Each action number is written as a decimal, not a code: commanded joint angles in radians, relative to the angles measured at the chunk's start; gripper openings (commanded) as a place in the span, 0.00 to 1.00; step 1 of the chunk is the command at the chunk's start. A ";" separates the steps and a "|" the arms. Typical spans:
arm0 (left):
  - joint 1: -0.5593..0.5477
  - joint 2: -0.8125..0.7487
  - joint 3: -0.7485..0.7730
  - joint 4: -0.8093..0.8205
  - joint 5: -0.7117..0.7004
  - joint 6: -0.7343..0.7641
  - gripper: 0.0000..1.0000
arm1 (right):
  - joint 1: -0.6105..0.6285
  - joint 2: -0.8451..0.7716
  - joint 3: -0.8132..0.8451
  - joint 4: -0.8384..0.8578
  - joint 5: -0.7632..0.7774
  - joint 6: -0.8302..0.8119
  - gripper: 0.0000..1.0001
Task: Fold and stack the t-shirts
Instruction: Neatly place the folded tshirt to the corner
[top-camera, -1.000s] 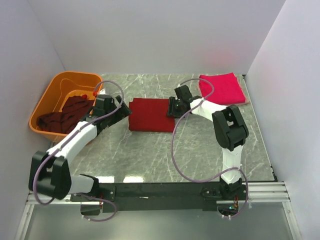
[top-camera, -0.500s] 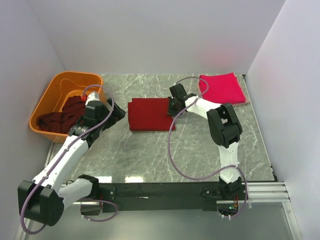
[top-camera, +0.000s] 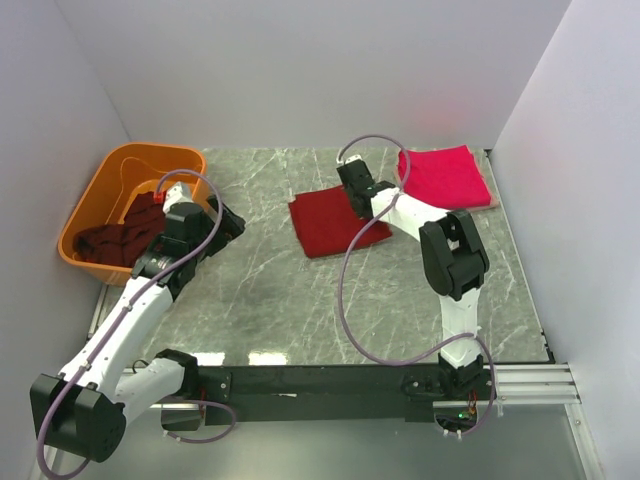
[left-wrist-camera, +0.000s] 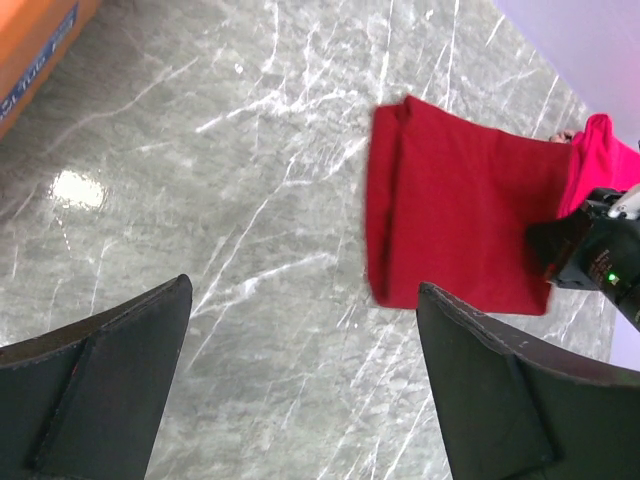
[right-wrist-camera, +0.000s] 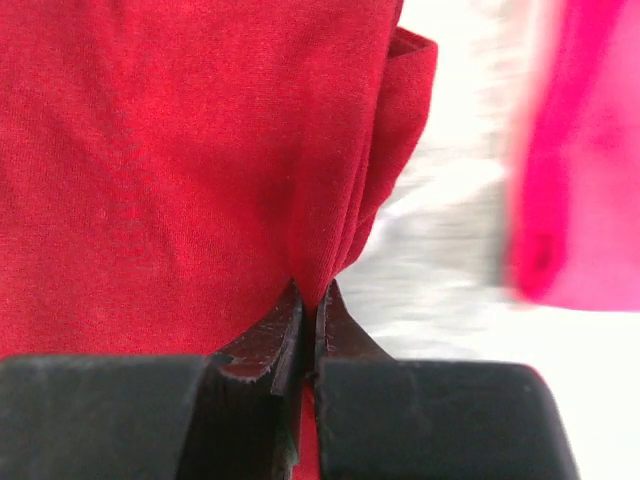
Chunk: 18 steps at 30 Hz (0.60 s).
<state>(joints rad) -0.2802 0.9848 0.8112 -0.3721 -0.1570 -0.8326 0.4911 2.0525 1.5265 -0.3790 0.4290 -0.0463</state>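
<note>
Well, from overhead a folded dark red t-shirt (top-camera: 335, 222) lies askew about the middle of the marble table (top-camera: 270, 290), and the right arm (top-camera: 405, 212) reaches down onto its far right edge. Close to its right, in the far right corner, sits a folded crimson-pink t-shirt (top-camera: 445, 177); whether the two touch I cannot tell. On the left an orange tub (top-camera: 90, 200) holds a heap of maroon t-shirts (top-camera: 120, 238) not yet folded. The left arm (top-camera: 140, 300) hangs over the table just beside the tub.

From the left wrist, the left fingers (left-wrist-camera: 110, 380) are spread wide with nothing between them, only bare marble below. The dark red shirt lies well beyond them to the right.

From the right wrist, the right fingers (right-wrist-camera: 260, 350) are pinched together on a fold of the dark red cloth at the shirt's edge. The pink shirt is a blur off to the right, with a strip of table between.

To my eye the danger is in that narrow pinch. It may have caught only some of the layers, so a drag or lift toward the pink shirt could pull the fold open. The shirt already sits crooked and might land crooked on the stack or shove the pink one. The left fingers are too far off to steady anything.
</note>
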 joint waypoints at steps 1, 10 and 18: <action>-0.002 -0.011 0.048 0.038 -0.030 0.009 0.99 | -0.042 -0.069 0.032 0.079 0.233 -0.243 0.00; -0.002 0.000 0.080 0.061 -0.064 0.032 0.99 | -0.120 -0.150 -0.028 0.303 0.323 -0.526 0.00; -0.002 0.017 0.082 0.056 -0.096 0.035 0.99 | -0.193 -0.153 0.038 0.365 0.341 -0.635 0.00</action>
<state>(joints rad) -0.2802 0.9939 0.8520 -0.3450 -0.2176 -0.8234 0.3187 1.9541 1.5040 -0.0937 0.7200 -0.6079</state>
